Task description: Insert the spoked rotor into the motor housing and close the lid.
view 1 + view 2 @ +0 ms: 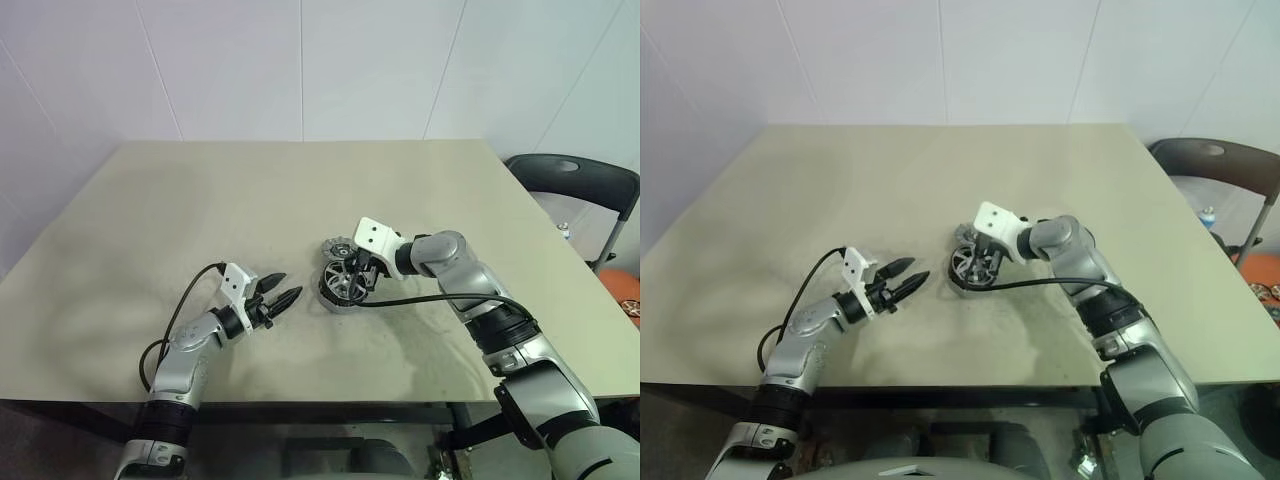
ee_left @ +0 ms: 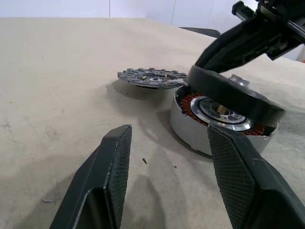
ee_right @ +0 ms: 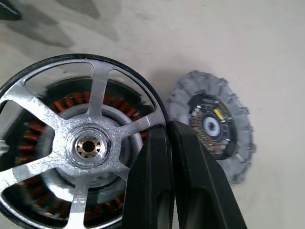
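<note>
Beige table (image 1: 300, 190), white walls, black chair (image 1: 585, 185).

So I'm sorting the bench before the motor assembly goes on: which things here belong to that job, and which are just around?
For the job:
spoked rotor, pinched by the right gripper, tilted over the housing
motor housing
toothed grey lid on the table beside it

Just around:
chair beside the table

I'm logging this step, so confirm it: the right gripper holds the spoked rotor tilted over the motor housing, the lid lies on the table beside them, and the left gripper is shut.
Not quite. The left gripper is open, empty, as the left wrist view shows. The rest stands: the right gripper holds the spoked rotor tilted over the motor housing, with the lid on the table beside them.
</note>
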Motion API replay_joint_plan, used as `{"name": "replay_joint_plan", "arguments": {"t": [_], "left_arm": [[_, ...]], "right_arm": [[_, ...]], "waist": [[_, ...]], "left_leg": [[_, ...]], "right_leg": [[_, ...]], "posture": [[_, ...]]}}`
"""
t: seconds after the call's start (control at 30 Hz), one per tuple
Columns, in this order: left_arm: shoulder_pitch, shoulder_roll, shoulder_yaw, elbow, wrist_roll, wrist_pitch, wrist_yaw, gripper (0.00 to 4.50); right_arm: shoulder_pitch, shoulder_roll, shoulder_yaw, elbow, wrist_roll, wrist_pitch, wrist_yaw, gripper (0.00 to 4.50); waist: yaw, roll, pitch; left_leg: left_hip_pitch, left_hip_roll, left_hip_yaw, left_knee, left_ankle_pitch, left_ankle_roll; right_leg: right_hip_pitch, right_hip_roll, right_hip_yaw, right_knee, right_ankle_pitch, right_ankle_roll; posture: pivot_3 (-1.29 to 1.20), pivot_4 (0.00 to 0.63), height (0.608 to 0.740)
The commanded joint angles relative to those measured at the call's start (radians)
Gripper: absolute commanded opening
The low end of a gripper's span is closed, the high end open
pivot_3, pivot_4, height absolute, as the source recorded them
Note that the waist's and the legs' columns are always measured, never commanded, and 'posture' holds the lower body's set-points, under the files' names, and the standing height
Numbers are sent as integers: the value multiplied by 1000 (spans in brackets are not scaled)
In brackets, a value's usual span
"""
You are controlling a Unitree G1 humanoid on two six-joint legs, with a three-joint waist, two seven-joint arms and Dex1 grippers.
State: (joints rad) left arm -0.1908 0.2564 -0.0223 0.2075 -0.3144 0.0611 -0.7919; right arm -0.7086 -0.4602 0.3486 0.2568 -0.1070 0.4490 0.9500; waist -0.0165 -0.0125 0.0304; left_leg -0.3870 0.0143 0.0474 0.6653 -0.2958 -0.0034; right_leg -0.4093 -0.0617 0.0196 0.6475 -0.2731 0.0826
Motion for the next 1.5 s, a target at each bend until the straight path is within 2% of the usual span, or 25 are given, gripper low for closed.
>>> {"name": "replay_joint_plan", "arguments": {"t": [0.03, 0.87, 1.03, 1.13, 1.3, 1.5], "left_arm": [[-6, 2, 8, -2, -2, -13, 0, 2694], [-9, 4, 9, -4, -3, -13, 3, 2694], [-10, 4, 9, -6, -3, -12, 4, 2694], [-9, 5, 9, -6, -3, -13, 4, 2694], [-11, 5, 8, -3, -2, -13, 4, 2694], [-12, 6, 9, 4, -2, -15, 2, 2694]], "right_arm": [[-12, -14, -23, -42, 13, -2, 6, 7], [21, -32, 28, 40, -53, -82, -36, 7], [18, -16, 28, 54, -74, -111, -81, 7], [21, 2, 24, 41, -72, -107, -98, 732], [13, 20, -5, 25, -23, -73, -66, 2354], [-24, 17, -67, -7, 66, -13, 2, 2354]], "waist": [[0, 0, 0], [5, 0, 0], [5, 0, 0], [4, 0, 0], [3, 0, 0], [1, 0, 0]], "left_leg": [[0, 0, 0, 0, 0, 0], [0, -2, 0, 1, 0, 1], [0, -2, 0, 2, 0, 1], [0, -2, 0, 2, 0, 1], [2, -1, 0, 2, 0, 1], [3, -1, 0, 2, 0, 1]], "right_leg": [[0, 0, 0, 0, 0, 0], [1, 0, -1, 0, 0, 0], [2, 1, -1, 0, 0, 1], [2, 1, -2, 1, 0, 1], [4, 4, -2, 1, 0, 1], [4, 5, -2, 2, 0, 1]], "posture": [[0, 0, 740], [0, 0, 740], [0, 0, 740], [0, 0, 740], [0, 0, 740], [0, 0, 740]]}}
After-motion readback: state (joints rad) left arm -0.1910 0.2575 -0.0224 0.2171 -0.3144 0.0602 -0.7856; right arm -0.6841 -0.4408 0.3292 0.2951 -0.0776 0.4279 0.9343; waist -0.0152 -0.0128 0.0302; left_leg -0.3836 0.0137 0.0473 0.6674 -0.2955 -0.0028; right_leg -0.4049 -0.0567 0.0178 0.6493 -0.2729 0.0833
